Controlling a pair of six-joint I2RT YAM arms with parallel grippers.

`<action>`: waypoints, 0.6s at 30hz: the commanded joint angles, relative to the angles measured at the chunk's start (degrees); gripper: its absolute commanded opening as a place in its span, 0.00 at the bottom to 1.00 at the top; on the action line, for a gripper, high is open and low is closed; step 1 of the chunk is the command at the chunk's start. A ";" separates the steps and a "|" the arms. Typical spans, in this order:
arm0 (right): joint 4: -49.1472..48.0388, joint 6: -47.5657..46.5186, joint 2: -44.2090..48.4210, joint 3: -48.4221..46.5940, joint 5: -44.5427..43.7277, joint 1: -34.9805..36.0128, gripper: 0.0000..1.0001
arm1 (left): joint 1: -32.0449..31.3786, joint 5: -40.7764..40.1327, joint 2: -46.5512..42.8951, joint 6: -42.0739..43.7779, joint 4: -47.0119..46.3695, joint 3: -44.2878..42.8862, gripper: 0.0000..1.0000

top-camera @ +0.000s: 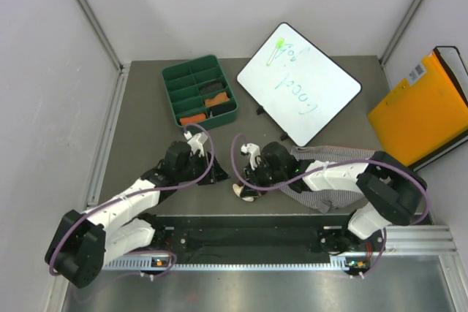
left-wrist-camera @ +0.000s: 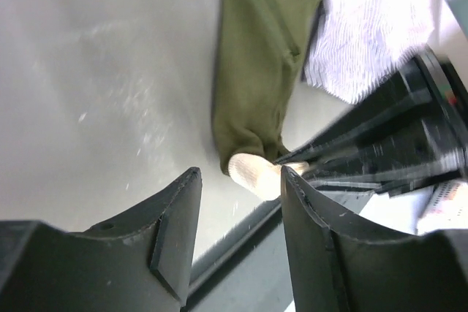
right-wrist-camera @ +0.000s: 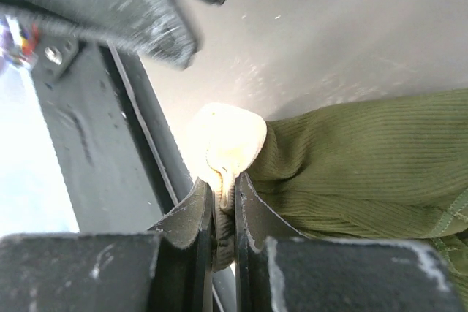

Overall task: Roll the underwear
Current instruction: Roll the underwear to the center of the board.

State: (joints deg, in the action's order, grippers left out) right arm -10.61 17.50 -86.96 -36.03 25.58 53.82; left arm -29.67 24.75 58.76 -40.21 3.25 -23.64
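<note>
The olive green underwear lies bunched on the table, its cream waistband toward the front edge. My right gripper is shut on the cream waistband end; in the top view it sits over the underwear. My left gripper is open and empty, just left of the waistband, not touching it; it also shows in the top view. The grey-white striped cloth lies under my right arm and shows in the left wrist view. No black speckled underwear lies on the table.
A green divided tray at the back holds dark and orange rolled items. A whiteboard lies at back centre, an orange folder at the right. The black base rail runs along the front edge.
</note>
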 commanded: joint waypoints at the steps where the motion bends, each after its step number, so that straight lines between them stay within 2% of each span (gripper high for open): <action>1: -5.03 6.05 -1.98 0.00 10.18 -4.60 0.00 | -1.26 0.03 -0.06 1.97 -13.34 3.42 0.51; 8: -5.12 9.04 -6.90 -0.36 15.19 -9.87 0.00 | -4.25 -0.76 4.77 3.38 -21.95 5.27 0.50; 18: -6.53 11.42 -9.89 1.67 15.72 -13.21 0.00 | -9.53 -1.11 13.65 2.24 -31.01 6.15 0.44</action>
State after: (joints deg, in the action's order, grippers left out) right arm -15.20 28.03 -95.07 -35.20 40.56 42.44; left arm -37.71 23.99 70.43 -38.35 -19.57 -18.46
